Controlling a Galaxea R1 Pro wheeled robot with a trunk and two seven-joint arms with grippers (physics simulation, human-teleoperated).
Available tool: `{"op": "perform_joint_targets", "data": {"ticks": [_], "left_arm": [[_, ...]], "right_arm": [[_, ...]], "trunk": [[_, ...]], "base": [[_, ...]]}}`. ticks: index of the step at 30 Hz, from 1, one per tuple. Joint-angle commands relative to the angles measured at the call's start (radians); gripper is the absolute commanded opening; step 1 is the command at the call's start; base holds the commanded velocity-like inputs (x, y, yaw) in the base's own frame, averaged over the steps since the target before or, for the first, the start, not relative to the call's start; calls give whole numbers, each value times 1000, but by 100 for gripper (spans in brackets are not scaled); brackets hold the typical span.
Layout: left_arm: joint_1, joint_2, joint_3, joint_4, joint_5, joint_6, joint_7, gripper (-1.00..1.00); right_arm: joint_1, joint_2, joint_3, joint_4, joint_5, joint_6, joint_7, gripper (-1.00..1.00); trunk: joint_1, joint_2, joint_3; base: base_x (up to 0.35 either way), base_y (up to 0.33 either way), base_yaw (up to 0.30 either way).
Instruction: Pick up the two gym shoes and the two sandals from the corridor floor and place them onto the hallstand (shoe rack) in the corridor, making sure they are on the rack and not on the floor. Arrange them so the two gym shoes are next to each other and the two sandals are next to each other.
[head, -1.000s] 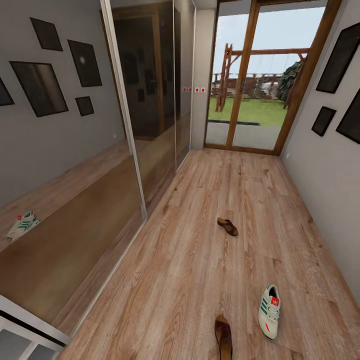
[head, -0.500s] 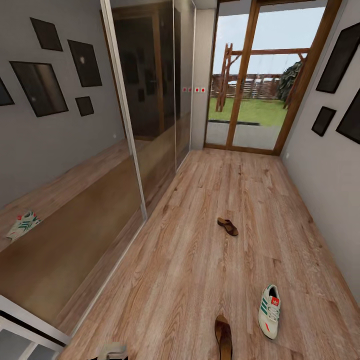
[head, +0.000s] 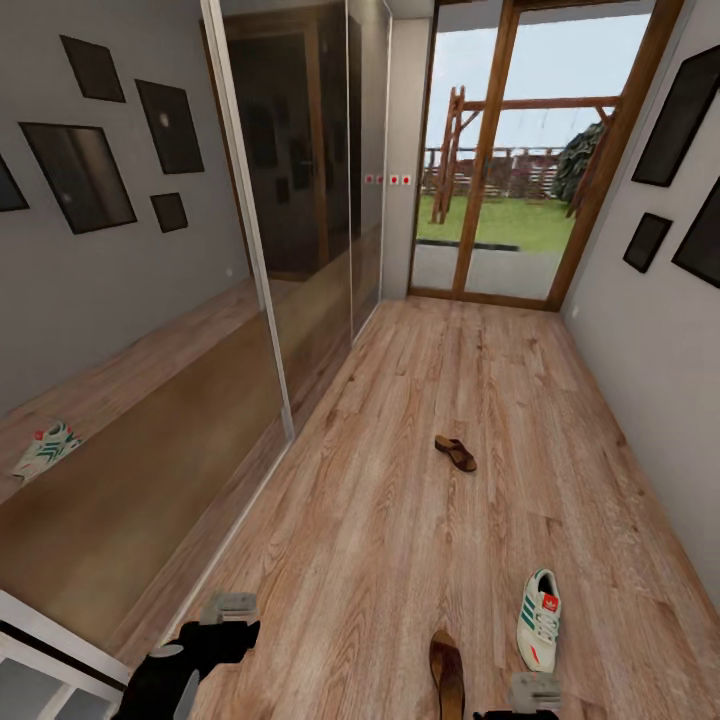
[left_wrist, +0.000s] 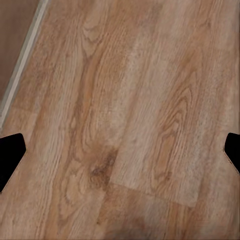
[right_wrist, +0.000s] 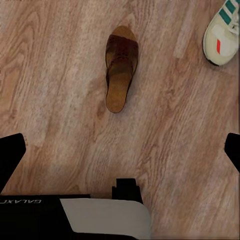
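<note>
Down at the lower edge of the head view, the near sandal (head: 447, 672) lies on the corridor floor (head: 400, 480) with its long axis running almost straight away from the robot, and the right tool (head: 533, 692) sits just beside it on its right. A gym shoe (head: 539, 620) lies just ahead of that tool and slightly outboard, also lengthwise along the planks. The left tool (head: 229, 606) hangs over bare floor close to the mirrored wardrobe (head: 140, 470), well apart from both, so the right arm is clearly the nearer one for either pickup. A second sandal (head: 455, 453) lies farther up the corridor, angled across the boards (the sneaker seen in the mirror looks like a reflection, though I cannot be sure of which shoe).

From the left wrist view, wood-grain planks lie under the camera, the two dark fingertips (left_wrist: 10, 157) at opposite edges, so this tool stands spread wide and holds nothing.

From the right wrist view, the sandal (right_wrist: 120, 75) shows lengthwise ahead of the fingers, strap end farther off, the gym shoe (right_wrist: 224, 35) off to one side. Its fingertips (right_wrist: 11, 155) are likewise far apart, empty, pointing steeply at the floor.
</note>
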Motion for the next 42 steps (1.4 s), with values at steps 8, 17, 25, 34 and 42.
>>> {"op": "perform_joint_targets", "data": {"ticks": [8, 17, 25, 34, 42], "left_arm": [[2, 1, 5, -150, 0, 120, 0, 100], [20, 1, 3, -177, 0, 165, 1, 100], [30, 1, 3, -179, 0, 175, 1, 100], [32, 1, 11, -179, 1, 178, 1, 100], [32, 1, 16, -179, 0, 177, 1, 100]], "right_arm": [[0, 0, 0, -224, -5, 194, 1, 100], [0, -1, 2, -301, -8, 243, 4, 100], [0, -2, 5, -331, -8, 291, 5, 100], [0, -2, 5, -335, -7, 318, 6, 100], [0, -2, 3, -335, -7, 321, 6, 100]], "trunk": [[0, 0, -1], [0, 0, -1], [0, 0, -1], [0, 0, -1], [19, -35, -25]], "base": [[0, 0, 0], [0, 0, 0], [0, 0, 0], [0, 0, 0], [0, 0, 0]]}}
